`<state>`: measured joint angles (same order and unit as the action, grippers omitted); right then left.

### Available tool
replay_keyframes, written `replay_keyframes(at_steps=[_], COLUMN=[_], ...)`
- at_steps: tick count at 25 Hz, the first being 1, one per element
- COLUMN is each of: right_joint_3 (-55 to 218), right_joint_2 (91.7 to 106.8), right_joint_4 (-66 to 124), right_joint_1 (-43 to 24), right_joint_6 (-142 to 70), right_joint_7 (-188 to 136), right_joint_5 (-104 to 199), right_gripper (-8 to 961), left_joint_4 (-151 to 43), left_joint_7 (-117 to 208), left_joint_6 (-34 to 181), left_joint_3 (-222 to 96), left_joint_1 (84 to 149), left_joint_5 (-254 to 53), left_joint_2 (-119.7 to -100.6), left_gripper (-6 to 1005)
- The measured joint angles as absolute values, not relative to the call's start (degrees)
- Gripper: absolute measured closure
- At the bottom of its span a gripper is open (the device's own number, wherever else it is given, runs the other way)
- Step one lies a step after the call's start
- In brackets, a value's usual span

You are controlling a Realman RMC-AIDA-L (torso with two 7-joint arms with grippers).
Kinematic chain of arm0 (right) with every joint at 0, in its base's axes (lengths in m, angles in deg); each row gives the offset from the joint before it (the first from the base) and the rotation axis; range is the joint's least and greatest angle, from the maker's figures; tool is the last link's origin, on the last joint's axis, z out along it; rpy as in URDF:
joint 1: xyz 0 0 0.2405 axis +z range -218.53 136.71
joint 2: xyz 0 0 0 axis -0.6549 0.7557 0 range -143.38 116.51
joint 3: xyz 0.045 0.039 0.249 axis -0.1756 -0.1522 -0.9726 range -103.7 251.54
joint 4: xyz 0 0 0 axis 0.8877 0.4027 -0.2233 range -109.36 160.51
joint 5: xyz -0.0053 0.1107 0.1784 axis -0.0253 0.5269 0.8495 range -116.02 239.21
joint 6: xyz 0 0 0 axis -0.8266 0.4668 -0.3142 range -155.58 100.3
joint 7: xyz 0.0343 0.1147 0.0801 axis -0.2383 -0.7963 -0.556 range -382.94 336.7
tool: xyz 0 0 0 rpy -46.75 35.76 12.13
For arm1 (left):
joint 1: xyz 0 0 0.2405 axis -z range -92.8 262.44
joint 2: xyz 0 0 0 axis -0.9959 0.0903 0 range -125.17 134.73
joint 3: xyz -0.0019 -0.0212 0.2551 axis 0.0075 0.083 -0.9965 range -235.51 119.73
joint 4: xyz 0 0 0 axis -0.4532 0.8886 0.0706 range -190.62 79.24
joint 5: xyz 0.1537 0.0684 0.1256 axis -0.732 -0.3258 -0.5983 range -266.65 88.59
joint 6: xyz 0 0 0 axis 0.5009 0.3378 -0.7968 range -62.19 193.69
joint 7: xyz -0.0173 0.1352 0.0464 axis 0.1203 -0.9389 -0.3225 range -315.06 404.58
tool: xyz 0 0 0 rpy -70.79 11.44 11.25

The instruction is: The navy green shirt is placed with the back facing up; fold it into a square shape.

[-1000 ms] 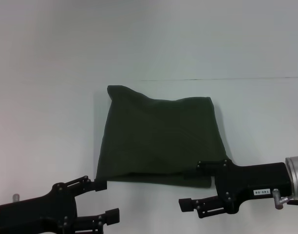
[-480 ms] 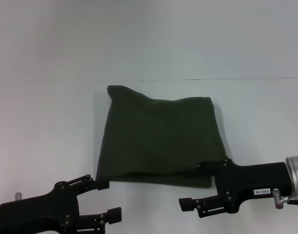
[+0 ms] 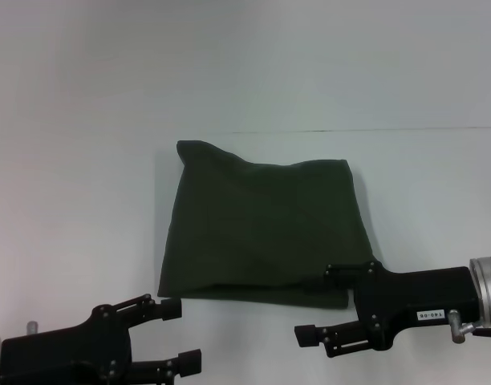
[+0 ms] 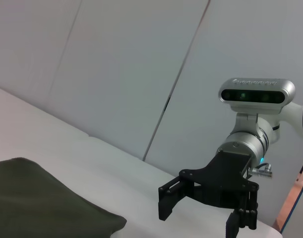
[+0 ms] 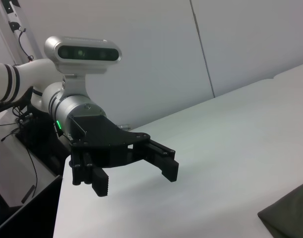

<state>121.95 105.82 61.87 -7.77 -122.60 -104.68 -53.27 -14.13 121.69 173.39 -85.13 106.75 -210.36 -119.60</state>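
Shirt [image 3: 261,228] of dark olive green lies folded on the white table [image 3: 77,200], in a shape close to a square, with a plain surface facing up and some soft creases across it. Its far left corner rises to a small point, and its near edge is a little thicker, as several layers lie there.

Both grippers are at the near side of the shirt. Left gripper [image 3: 181,334] hangs just off the shirt's near left corner, not touching the cloth, and its jaws are spread with nothing between them. Right gripper [image 3: 322,305] is at the shirt's near right corner; its upper finger [image 3: 342,273] lies over the cloth's edge in the head view, and I cannot tell if it touches. Its jaws are also spread apart and hold nothing.

In the left wrist view, one rounded corner of the shirt is seen flat on the table.
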Motion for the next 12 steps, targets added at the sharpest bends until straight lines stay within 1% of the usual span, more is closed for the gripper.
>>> replay_keyframes(at_steps=[12], right_joint_3=[121.9], right_joint_2=[105.82], right_joint_4=[61.7], right_joint_1=[-7.8], right_joint_6=[-122.7], right_joint_7=[-104.7], right_joint_5=[-53.3], right_gripper=[56], left_joint_4=[-14.1], left_joint_7=[121.7], left_joint_6=[173.3], left_joint_3=[-85.1], left_joint_1=[106.8], left_joint_5=[-210.4], left_joint_2=[-119.58], left_gripper=[80])
